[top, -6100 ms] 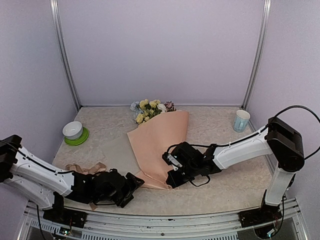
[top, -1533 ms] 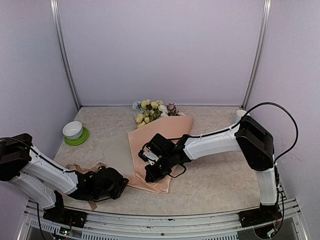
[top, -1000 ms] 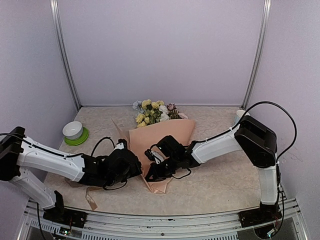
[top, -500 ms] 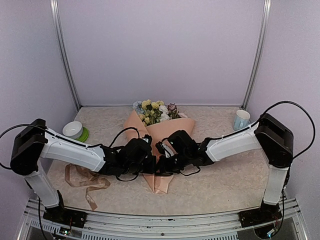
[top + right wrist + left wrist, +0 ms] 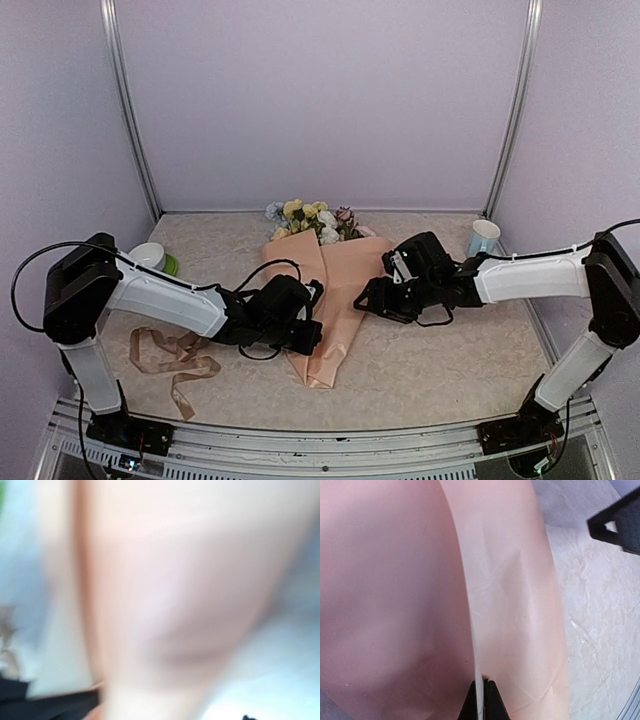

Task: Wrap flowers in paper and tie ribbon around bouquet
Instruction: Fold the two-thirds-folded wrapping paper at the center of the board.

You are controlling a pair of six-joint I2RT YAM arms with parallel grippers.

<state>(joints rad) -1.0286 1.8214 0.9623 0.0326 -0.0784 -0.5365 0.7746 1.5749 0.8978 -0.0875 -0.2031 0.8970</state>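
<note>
Right fingers (image 5: pixel 368 302) spring open and pull back — the paper (image 5: pixel 345 285), folded over the flowers (image 5: pixel 305 222), lies between them and the left fingers (image 5: pixel 469 711), pinched shut on its edge; ribbon (image 5: pixel 170 352) waits.

ribbon (image 5: pixel 170 355) left of bouquet (image 5: pixel 335 290), cup (image 5: pixel 483 238) right

Left arm (image 5: pixel 170 300) stretched low, left pincer (image 5: pixel 482 700) pinched closed, right arm (image 5: pixel 530 275) extended inward, right pincer (image 5: pixel 368 300) low

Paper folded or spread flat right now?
Folded. The paper forms a cone around the flowers, narrowing toward the near end, one flap overlapping the other; the left wrist view shows that seam.
</note>
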